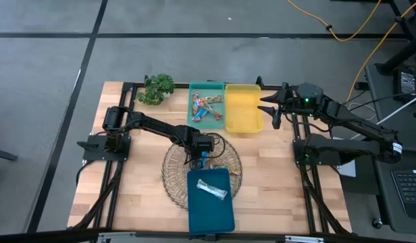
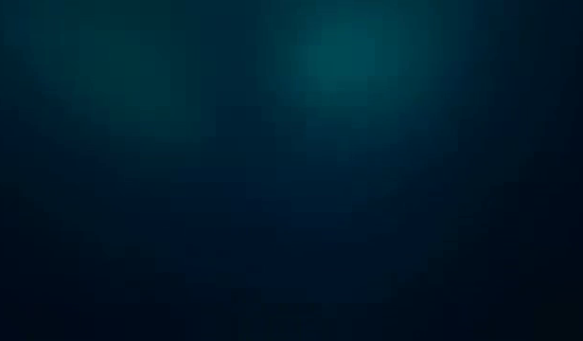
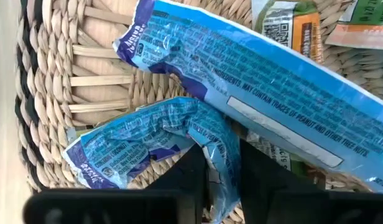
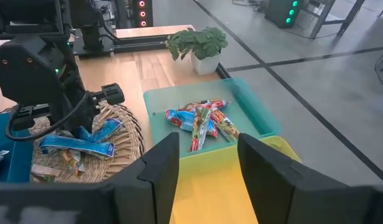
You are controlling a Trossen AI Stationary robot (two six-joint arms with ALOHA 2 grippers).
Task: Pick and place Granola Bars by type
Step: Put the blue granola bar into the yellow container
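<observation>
Your left pincer [image 3: 219, 177] is pinching the crinkly blue bar [image 3: 148, 146] mid-wrapper in the basket [image 1: 173, 172] at table centre; it's light, soft, slippery, so grip across its middle. Right pincer [image 4: 204, 165] waits spread at two o'clock.

Trays: three – green [image 1: 194, 88], yellow [image 1: 243, 111], dark blue [image 1: 211, 212]. One round basket [image 1: 173, 177]. One potted plant [image 1: 157, 88]. Blue-wrapped bars in basket: two clear [image 3: 253, 62] [image 3: 142, 146]. One pale bar [image 1: 212, 190] on blue tray. Green tray's pile [image 4: 201, 121]: uncountable.

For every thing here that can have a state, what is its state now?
left gripper: shut on blue bar in basket
right gripper: open, empty, over yellow tray
green tray: holds several bars
dark blue tray: holds one pale bar
</observation>
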